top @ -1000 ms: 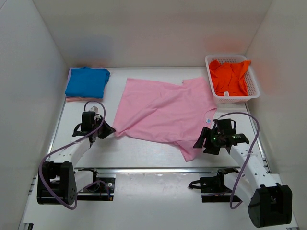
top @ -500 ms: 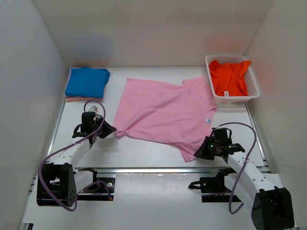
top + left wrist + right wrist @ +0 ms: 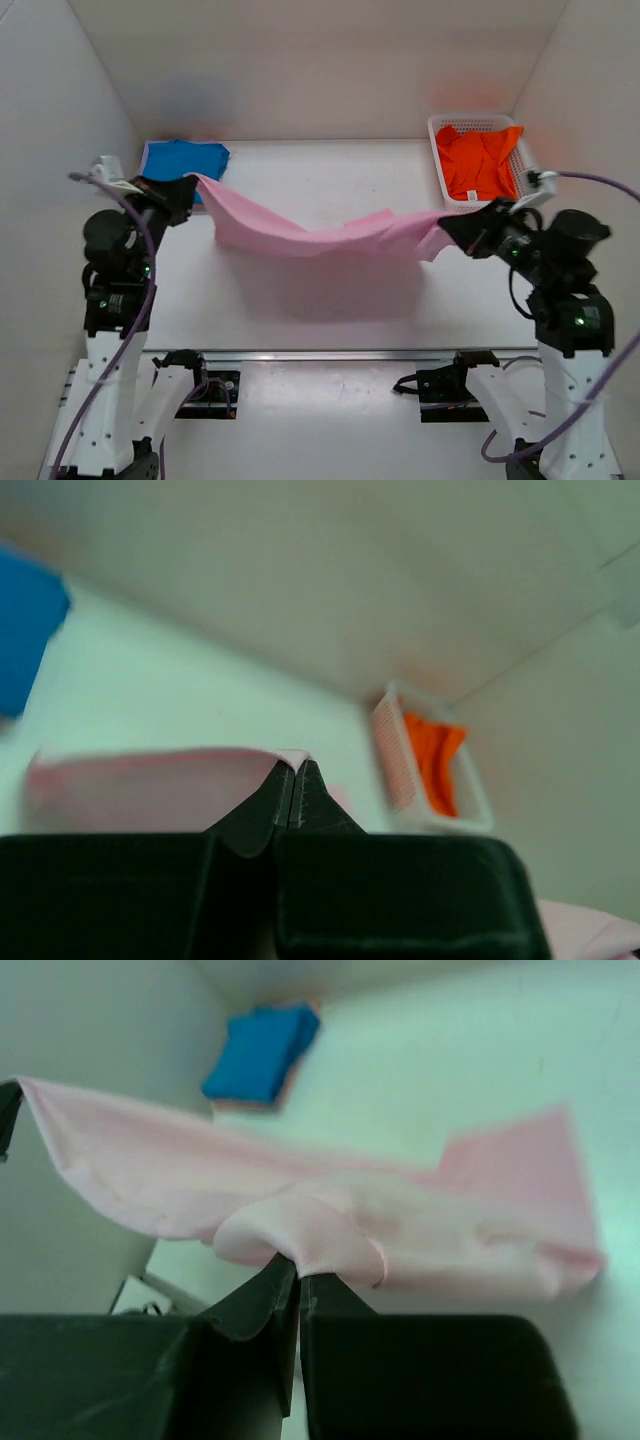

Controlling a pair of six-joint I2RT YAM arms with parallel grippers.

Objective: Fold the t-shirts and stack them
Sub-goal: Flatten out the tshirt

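A white table (image 3: 300,175) fills the floor of a plain white booth, closed in by a back wall (image 3: 320,70), a left wall (image 3: 45,130) and a right wall (image 3: 595,110), with a metal rail (image 3: 320,353) along the near edge. The pink shirt (image 3: 310,237) hangs in the air above the middle of the table, stretched from left to right and sagging in its middle, and it throws a soft shadow (image 3: 330,290) on the surface below. The left gripper (image 3: 188,187), raised high at the left, has its fingers pressed together on the shirt's left end. The right gripper (image 3: 452,228), raised at the right, pinches a bunched fold at the other end. In both wrist views the fingertips meet with pink cloth caught at their tips. The blue shirt (image 3: 185,157) lies folded in the far left corner of the table, partly hidden behind the left arm, and in the right wrist view a pale layer shows under it. The orange shirt (image 3: 478,160) lies crumpled in a white basket (image 3: 485,120) at the far right corner.
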